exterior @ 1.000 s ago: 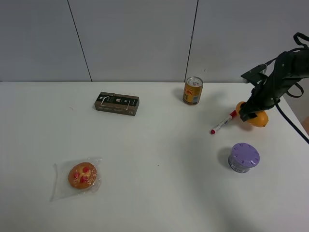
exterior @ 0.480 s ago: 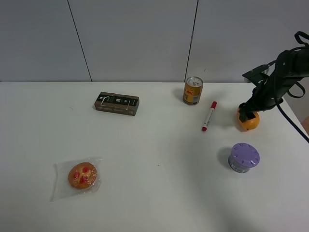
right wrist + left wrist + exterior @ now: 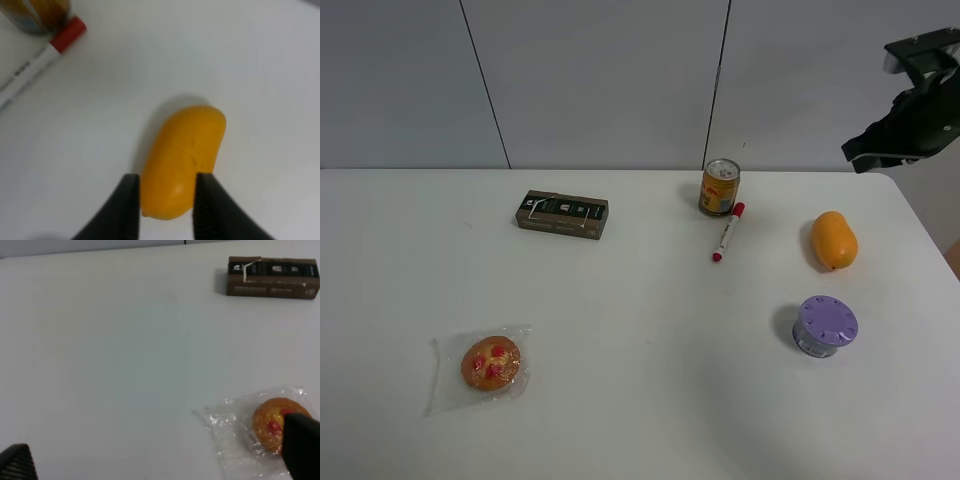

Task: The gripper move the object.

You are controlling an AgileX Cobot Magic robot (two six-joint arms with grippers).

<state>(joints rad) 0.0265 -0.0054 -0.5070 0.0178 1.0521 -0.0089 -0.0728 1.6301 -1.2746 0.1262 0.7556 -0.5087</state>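
White table (image 3: 640,400) carries mango (image 3: 834,240), can (image 3: 720,187), marker (image 3: 727,231), box (image 3: 562,214), cookie (image 3: 491,363), purple container (image 3: 825,325).

The mango (image 3: 834,240) is lying on its side on the white table (image 3: 620,300), smooth, oval and yellow-orange. Nothing is touching it.

Lab: bare white table (image 3: 620,400), grey panel wall (image 3: 600,80).

Below the raised fingers (image 3: 131,206), the mango (image 3: 834,239) lies with bare desk (image 3: 650,380) all round; marker (image 3: 727,231) and purple tin (image 3: 825,325) stand apart.
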